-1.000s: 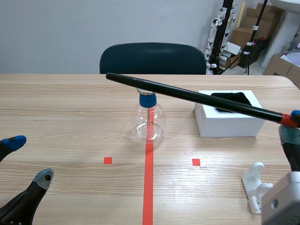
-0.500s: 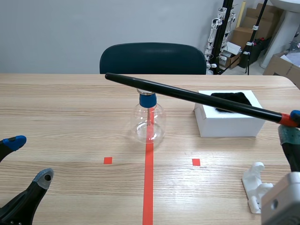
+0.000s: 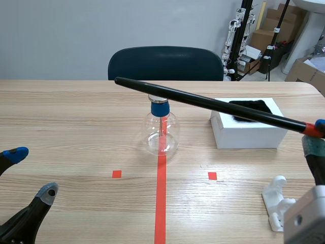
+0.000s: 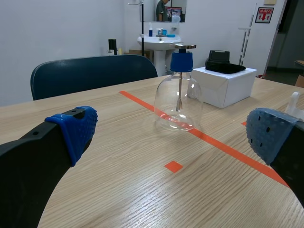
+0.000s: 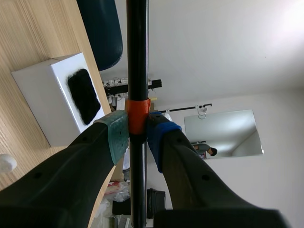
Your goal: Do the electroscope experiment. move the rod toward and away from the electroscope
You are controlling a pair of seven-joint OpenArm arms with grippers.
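Note:
The electroscope (image 3: 161, 127), a clear glass flask with a blue stopper and a metal disc on top, stands on the orange-red centre line; it also shows ahead of my left gripper as the electroscope (image 4: 179, 92). A long black rod (image 3: 208, 104) with an orange band slants from the right edge across and just above the disc, its tip just left of the flask. My right gripper (image 5: 137, 134) is shut on the rod (image 5: 137, 57) at the orange band. Low at the near left, my left gripper (image 3: 28, 173) stands open with nothing in it.
A white box (image 3: 249, 124) with a black fur cloth (image 3: 248, 108) on top sits right of the flask. A white plastic holder (image 3: 277, 201) lies at the near right. A dark chair (image 3: 165, 63) stands behind the table's far edge.
The rod has lifted very slightly above the electroscope's disc, so the disc now shows below it. The left arm has not moved.

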